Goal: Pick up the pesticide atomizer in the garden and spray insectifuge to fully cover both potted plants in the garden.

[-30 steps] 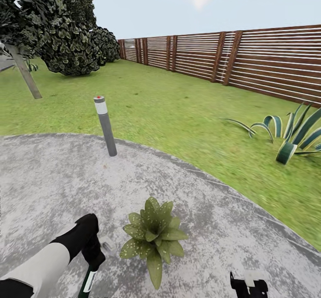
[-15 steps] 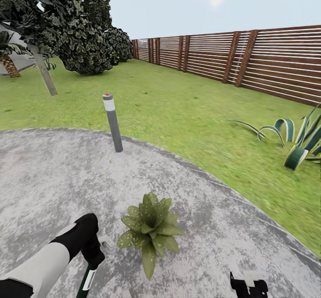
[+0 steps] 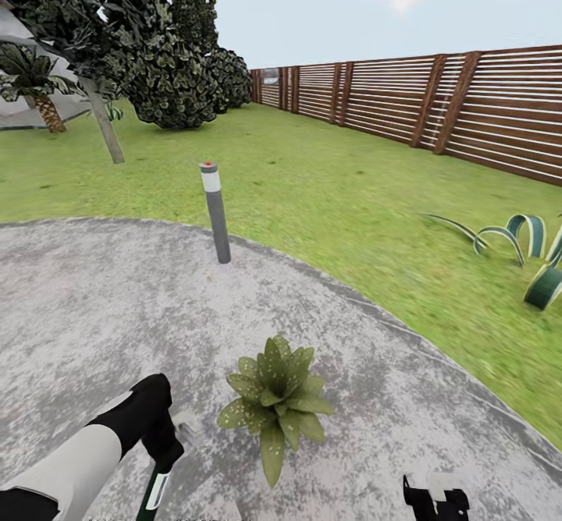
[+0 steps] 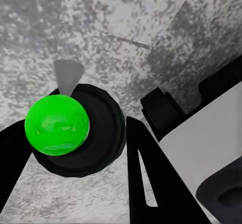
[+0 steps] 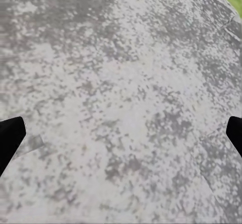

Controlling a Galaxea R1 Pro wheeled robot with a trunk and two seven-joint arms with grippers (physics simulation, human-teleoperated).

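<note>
The round grey paving (image 3: 94, 310) fills the near ground, the lawn (image 3: 328, 186) behind it. One potted plant (image 3: 277, 404) stands at 6 o'clock on the paving. At 7 o'clock the left gripper (image 4: 75, 148) is closed around the pesticide atomizer (image 4: 75, 131). The right gripper (image 5: 121, 133) is wide open and holds nothing.

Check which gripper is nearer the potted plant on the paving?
Left. The left gripper, holding the atomizer, sits just beside the potted plant on its left; the right gripper is lower right, farther off.
</note>
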